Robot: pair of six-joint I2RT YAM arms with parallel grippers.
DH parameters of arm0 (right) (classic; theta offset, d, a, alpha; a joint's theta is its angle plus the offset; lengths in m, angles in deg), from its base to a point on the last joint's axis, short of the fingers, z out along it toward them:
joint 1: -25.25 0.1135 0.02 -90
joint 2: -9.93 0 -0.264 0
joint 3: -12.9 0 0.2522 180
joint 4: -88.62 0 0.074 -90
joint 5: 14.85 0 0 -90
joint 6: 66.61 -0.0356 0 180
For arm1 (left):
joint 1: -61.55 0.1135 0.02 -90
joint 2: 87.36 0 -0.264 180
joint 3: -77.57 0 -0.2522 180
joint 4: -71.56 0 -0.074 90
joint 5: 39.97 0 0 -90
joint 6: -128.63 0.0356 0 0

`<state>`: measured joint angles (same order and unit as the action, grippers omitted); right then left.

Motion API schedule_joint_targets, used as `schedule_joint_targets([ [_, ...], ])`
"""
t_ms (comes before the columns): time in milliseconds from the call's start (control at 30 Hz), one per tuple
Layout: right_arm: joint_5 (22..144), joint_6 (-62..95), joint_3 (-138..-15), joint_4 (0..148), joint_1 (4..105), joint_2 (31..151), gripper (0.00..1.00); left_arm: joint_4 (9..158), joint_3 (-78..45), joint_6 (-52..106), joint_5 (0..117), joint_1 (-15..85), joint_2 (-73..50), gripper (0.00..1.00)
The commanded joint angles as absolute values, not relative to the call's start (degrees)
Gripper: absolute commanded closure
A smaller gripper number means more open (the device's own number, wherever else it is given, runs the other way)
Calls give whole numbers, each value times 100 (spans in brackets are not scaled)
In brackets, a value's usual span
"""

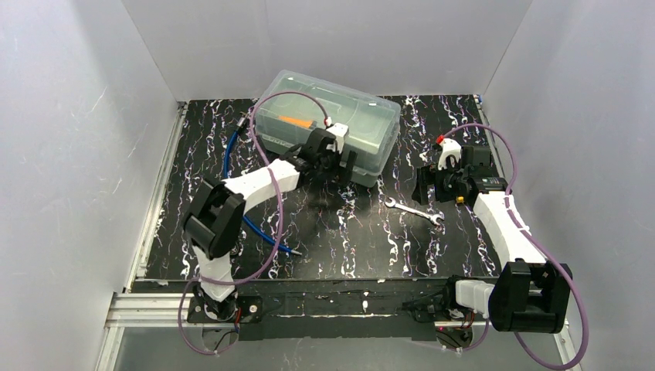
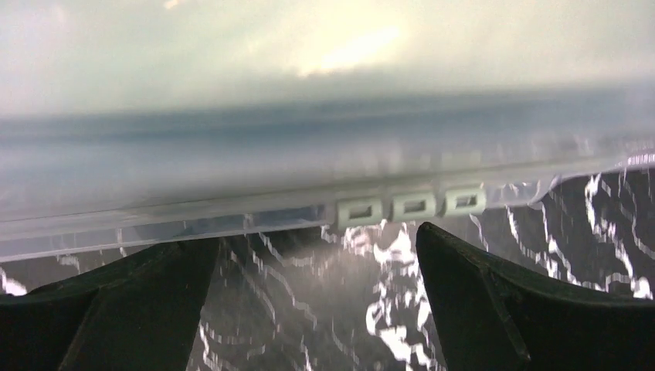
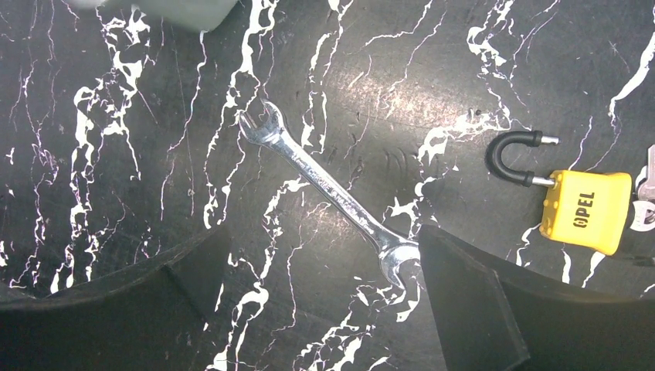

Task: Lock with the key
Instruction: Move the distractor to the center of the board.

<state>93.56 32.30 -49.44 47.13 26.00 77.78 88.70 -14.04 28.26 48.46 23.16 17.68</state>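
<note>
**Bench inventory: right arm short of the key, nothing in hand**

1. Blue cable, looped on the black, white-veined marble-pattern tabletop at far left. Not part of the task.
2. Clear plastic lidded storage box, far centre-left, with something orange inside. In the left wrist view its wall filled the upper part of the frame.
3. Left gripper, just at the box's near side, fingers spread wide and empty.
4. Silver open-ended wrench, lying flat and diagonal, directly under the right gripper. Its fingers were also spread wide, holding nothing.
5. Small yellow padlock with a black-sleeved shackle, lying flat to the right of the wrench and apart from it. The shackle appeared sprung open.
6. Tiny silvery metal key, cut off by the right edge of the right wrist view, at the padlock's end away from the shackle. Whether it sat in the keyhole could not be told.

Handling note, as a judgement: the step in hand was pushing the box with the left gripper. The right gripper would best shift to its right, past wrench and padlock, before descending. It should pinch the key's flat head squarely and low to the table. The light padlock would likely slide, so steadying it would help.
</note>
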Motion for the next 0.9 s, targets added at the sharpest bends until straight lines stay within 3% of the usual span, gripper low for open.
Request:
schedule_joint_targets([
  [0,9408,3189,-5107,4893,2586,7678,0,8210,-305,2936,4252,2386,2314,1],
  [200,9163,3207,-5136,4876,2586,7684,0,8292,969,3148,4339,2614,3293,1],
  [367,9029,3209,-5111,4814,2586,7690,0,8574,1342,3586,4959,2657,3371,1],
  [633,9480,3791,-5226,4660,2586,7675,0,11308,467,4703,6139,2918,1708,1],
  [867,9939,4390,-5451,4209,2681,8227,0,13185,-949,5905,7839,4813,169,1],
])
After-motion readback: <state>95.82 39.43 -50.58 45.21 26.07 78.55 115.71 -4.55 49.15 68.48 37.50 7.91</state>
